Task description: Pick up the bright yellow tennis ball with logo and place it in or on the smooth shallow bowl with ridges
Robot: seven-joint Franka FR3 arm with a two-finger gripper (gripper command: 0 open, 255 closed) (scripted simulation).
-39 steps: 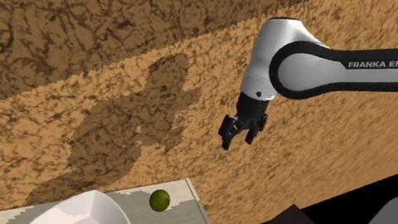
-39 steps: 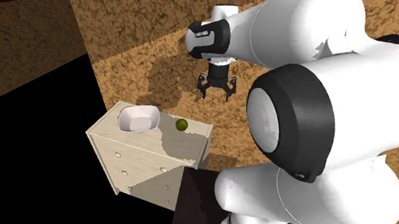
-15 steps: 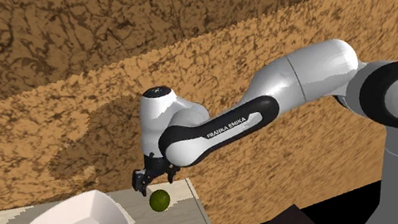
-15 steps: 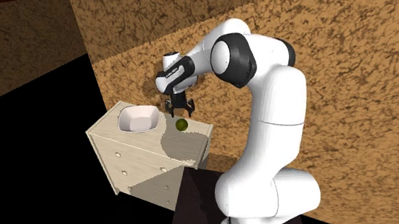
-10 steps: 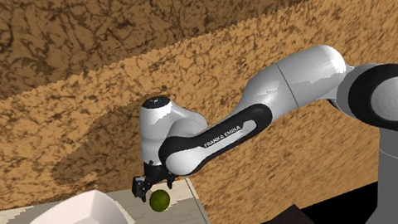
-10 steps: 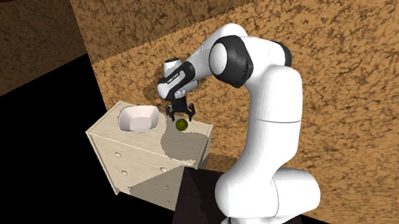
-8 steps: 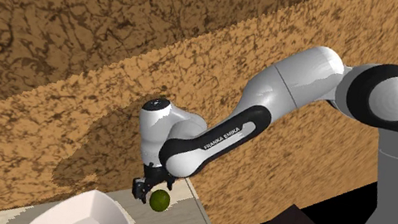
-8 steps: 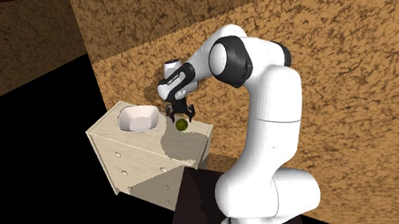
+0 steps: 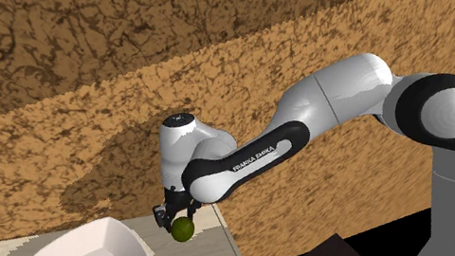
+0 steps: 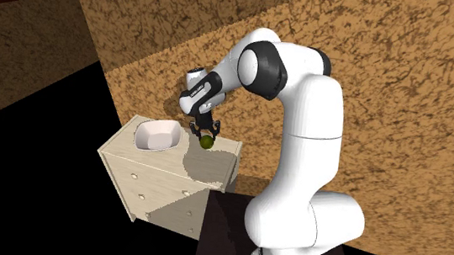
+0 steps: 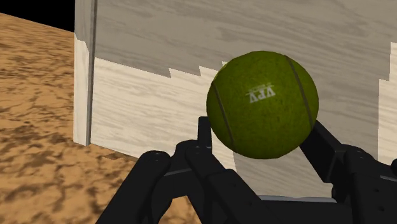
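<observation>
As gripper [image 11: 261, 137] hangs, tennis ball [image 11: 262, 102] between fingers [image 11: 331, 153]

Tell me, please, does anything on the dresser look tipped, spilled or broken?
Nothing stands out. The bowl stands upright on the dresser. The ball lies whole on the dresser top beside the bowl, with the tool around it.

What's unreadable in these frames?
- Bowl: shoulder view, bottom edge cuts it off; second exterior view, ridges too small.
- Whether tennis ball rests on dresser: wrist view, ball hides contact; exterior views, too small.
- Ball's logo: exterior views, too small.
</observation>
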